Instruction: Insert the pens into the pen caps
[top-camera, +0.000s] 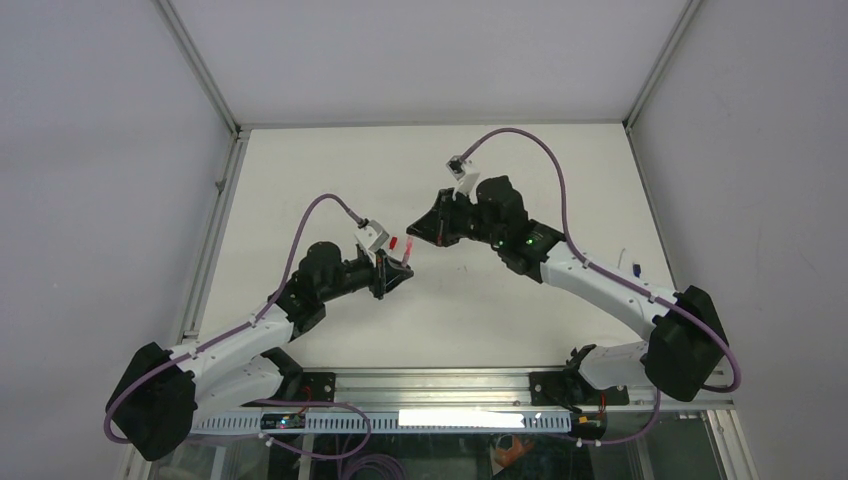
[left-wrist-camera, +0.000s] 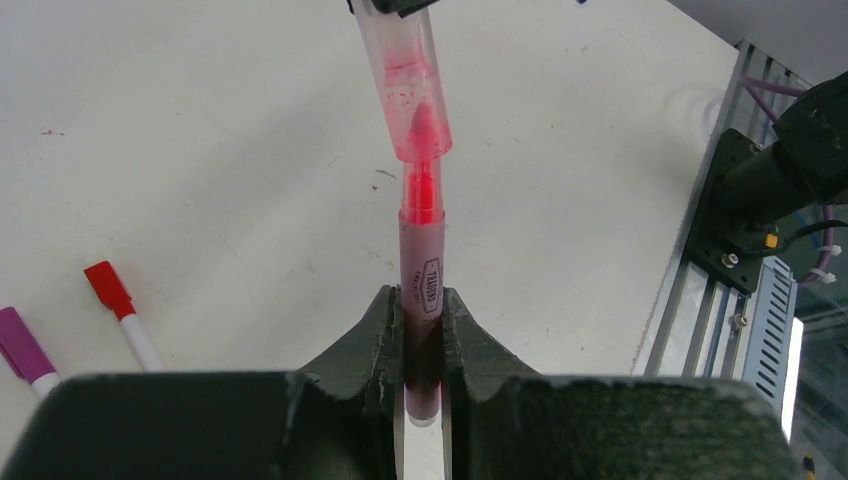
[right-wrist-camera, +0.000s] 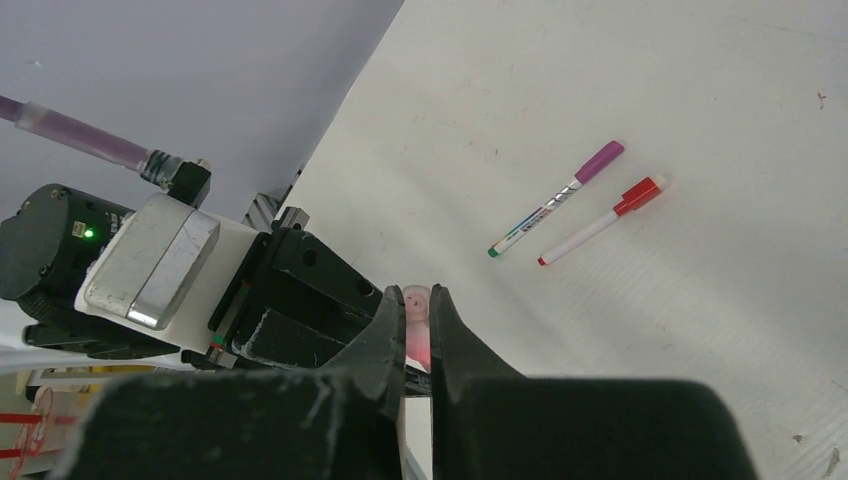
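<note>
My left gripper (left-wrist-camera: 421, 312) is shut on a pink pen (left-wrist-camera: 423, 255) and holds it above the table with its red tip pointing away. My right gripper (right-wrist-camera: 417, 305) is shut on a translucent pink pen cap (right-wrist-camera: 416, 300). In the left wrist view the cap (left-wrist-camera: 408, 90) sits over the pen's pointed tip, while the red neck below it is still bare. In the top view the two grippers (top-camera: 398, 268) (top-camera: 420, 228) meet nose to nose at mid table, with the red pen tip and cap (top-camera: 400, 243) between them.
Two capped white pens lie side by side on the table, one with a purple cap (right-wrist-camera: 598, 160) and one with a red cap (right-wrist-camera: 640, 193). Both also show in the left wrist view (left-wrist-camera: 22, 345) (left-wrist-camera: 108, 288). The aluminium rail (left-wrist-camera: 725, 290) runs along the near edge.
</note>
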